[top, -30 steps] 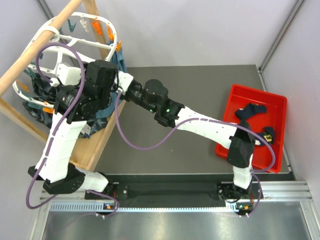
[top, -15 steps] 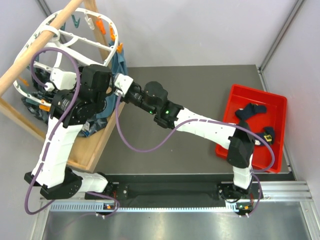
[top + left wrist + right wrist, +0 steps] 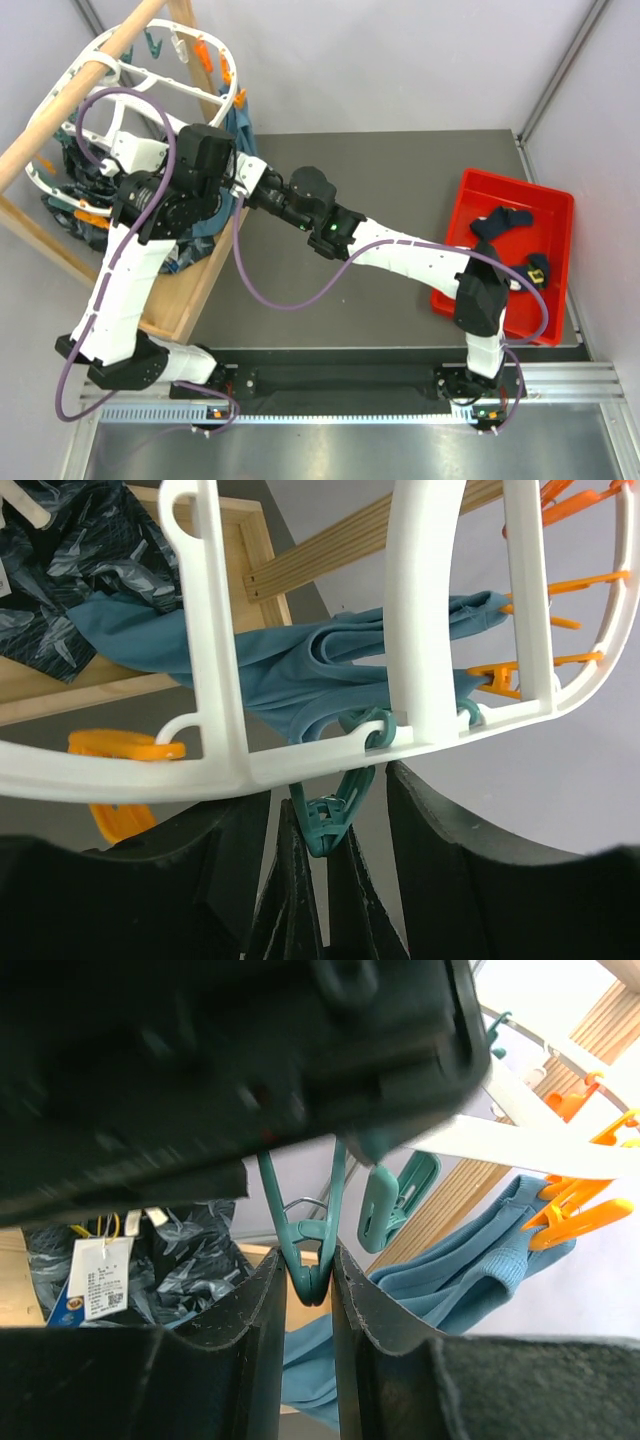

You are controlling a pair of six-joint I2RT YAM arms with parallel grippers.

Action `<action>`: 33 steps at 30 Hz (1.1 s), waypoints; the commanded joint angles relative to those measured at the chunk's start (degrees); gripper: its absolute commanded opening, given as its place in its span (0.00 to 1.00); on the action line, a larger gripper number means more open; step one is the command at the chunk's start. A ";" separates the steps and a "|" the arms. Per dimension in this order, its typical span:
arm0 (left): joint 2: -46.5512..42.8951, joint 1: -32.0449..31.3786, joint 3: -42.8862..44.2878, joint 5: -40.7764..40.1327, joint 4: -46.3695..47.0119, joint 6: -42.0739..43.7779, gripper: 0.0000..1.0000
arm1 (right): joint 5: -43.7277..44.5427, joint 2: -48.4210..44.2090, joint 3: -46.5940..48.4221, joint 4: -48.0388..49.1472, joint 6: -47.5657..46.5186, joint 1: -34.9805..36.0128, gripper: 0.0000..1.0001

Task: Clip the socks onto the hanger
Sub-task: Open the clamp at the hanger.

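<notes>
The white hanger (image 3: 150, 75) hangs from the pole at far left, with teal and orange clips. My right gripper (image 3: 248, 178) reaches across to it and is shut on the tail of a teal clip (image 3: 300, 1230), one finger pad on each side. In the left wrist view that clip (image 3: 330, 820) hangs under the hanger rim (image 3: 300, 765). My left gripper (image 3: 328, 785) is open there, its jaws standing wide either side of the right fingers and holding nothing. Two dark navy socks (image 3: 500, 222) lie in the red bin, one with a yellow badge (image 3: 538, 268).
The red bin (image 3: 520, 183) sits at the table's right edge. A wooden pole (image 3: 70, 110) and wooden frame (image 3: 215, 260) carry the hanger. A teal-blue garment (image 3: 300, 670) and a dark patterned cloth (image 3: 70, 570) hang there. A second teal clip (image 3: 395, 1200) dangles beside the pinched one.
The left arm's wrist swung left, then back right beside the right gripper. The hanger rocked slightly up and right. The right gripper stayed at the hanger's rim.
</notes>
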 commanded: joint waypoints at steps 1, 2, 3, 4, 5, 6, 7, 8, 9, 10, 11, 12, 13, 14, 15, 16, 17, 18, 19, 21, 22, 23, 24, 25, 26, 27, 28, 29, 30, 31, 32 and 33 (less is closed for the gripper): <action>0.71 0.48 0.47 -1.61 -2.70 2.09 0.54 | -0.48 -2.47 0.42 0.36 -0.57 0.89 0.00; 0.19 0.48 -0.14 -1.96 -2.07 2.72 0.55 | -0.48 -2.56 0.60 0.27 -0.66 0.80 0.00; 0.18 0.48 -0.50 -2.40 -2.07 3.07 0.56 | -0.39 -2.47 0.60 0.27 -0.66 0.89 0.00; 0.27 0.48 -0.41 -3.80 -2.24 3.16 0.58 | -0.48 -2.47 0.51 0.27 -0.83 0.89 0.00; 0.62 0.48 -0.32 -4.42 -2.85 3.16 0.59 | -0.39 -2.47 0.51 0.27 -0.75 0.80 0.00; 0.88 0.48 -0.06 -4.86 -3.29 3.08 0.59 | -0.48 -2.56 0.51 0.27 -0.75 0.80 0.00; 1.15 0.48 0.11 -5.13 -3.56 2.81 0.59 | -0.48 -2.56 0.51 0.27 -0.83 0.80 0.00; 1.41 0.48 0.20 -5.74 -3.82 2.72 0.59 | -0.48 -2.56 0.43 0.27 -0.92 0.89 0.00; 1.50 0.48 0.12 -6.01 -4.09 2.64 0.59 | -0.57 -2.64 0.34 0.35 -1.01 0.89 0.00; 1.67 0.48 0.03 -6.27 -4.18 2.37 0.57 | -0.48 -2.65 0.25 0.35 -1.01 0.89 0.00; 1.94 0.48 -0.06 -6.71 -4.26 2.37 0.56 | -0.48 -2.65 0.25 0.35 -1.27 0.89 0.00; 2.03 0.48 -0.06 -6.80 -4.09 2.46 0.56 | -0.48 -2.73 0.25 0.35 -1.27 0.98 0.00; 2.20 0.48 -0.06 -6.89 -4.09 2.46 0.55 | -0.48 -2.65 0.34 0.44 -1.27 0.98 0.00; 2.55 0.48 -0.06 -6.97 -3.92 2.72 0.54 | -0.39 -2.65 0.34 0.44 -1.45 1.06 0.00; 2.73 0.48 0.03 -7.15 -3.91 2.90 0.54 | -0.48 -2.65 0.34 0.53 -1.54 1.07 0.00; 2.90 0.48 0.03 -7.32 -4.00 2.81 0.52 | -0.48 -2.65 0.42 0.44 -1.62 1.24 0.00; 2.73 0.48 0.03 -7.50 -3.91 2.72 0.46 | -0.31 -2.56 0.43 0.44 -1.71 1.15 0.00; 2.56 0.48 -0.32 -7.85 -3.74 2.98 0.43 | -0.39 -2.56 0.43 0.44 -1.71 1.15 0.00; 2.47 0.48 -0.41 -8.03 -3.04 3.68 0.40 | -0.31 -2.47 0.51 0.44 -1.71 1.15 0.00; 1.94 0.48 -0.76 -8.38 -2.16 5.00 0.32 | -0.22 -2.47 0.78 0.35 -1.89 1.24 0.00; 1.94 0.48 -0.94 -8.38 -1.37 6.40 0.29 | -0.22 -2.30 0.95 0.27 -2.06 1.24 0.00; 1.42 0.48 -1.11 -8.38 -0.15 7.02 0.25 | -0.04 -2.21 1.30 0.18 -1.98 1.24 0.00; 1.24 0.48 -1.72 -8.21 0.65 7.81 0.12 | -0.04 -2.12 1.48 0.09 -1.80 1.33 0.00; 1.06 0.48 -2.08 -7.94 1.09 8.78 0.06 | -0.13 -2.12 1.57 0.09 -1.71 1.33 0.00; 0.63 0.48 -2.26 -7.77 1.71 8.87 0.00 | -0.04 -2.20 1.65 0.18 -1.71 1.24 0.00; 0.36 0.48 -2.87 -7.68 1.97 9.14 0.00 | 0.05 -2.12 1.66 0.18 -1.63 1.24 0.00; 0.10 0.48 -3.22 -7.59 2.58 10.10 0.00 | 0.66 -2.03 1.66 0.09 -1.54 1.24 0.00; -0.52 0.48 -3.57 -7.42 3.29 10.37 0.00 | 1.01 -2.03 1.83 -0.26 -1.28 1.33 0.12; -0.87 0.48 -4.18 -7.33 3.90 10.72 0.00 | 1.45 -1.94 2.01 -0.70 -1.36 1.33 0.24; -1.13 0.48 -4.54 -7.15 4.52 11.94 0.00 | 3.45 -2.12 2.01 -1.31 -1.28 1.24 0.37; -1.66 0.48 -5.06 -6.80 5.31 12.30 0.00 | 4.43 -2.29 1.31 -1.58 -1.10 1.33 0.60; -1.93 0.48 -5.24 -6.63 5.66 12.65 0.00 | 5.57 -3.16 0.35 -1.49 -0.75 1.24 0.67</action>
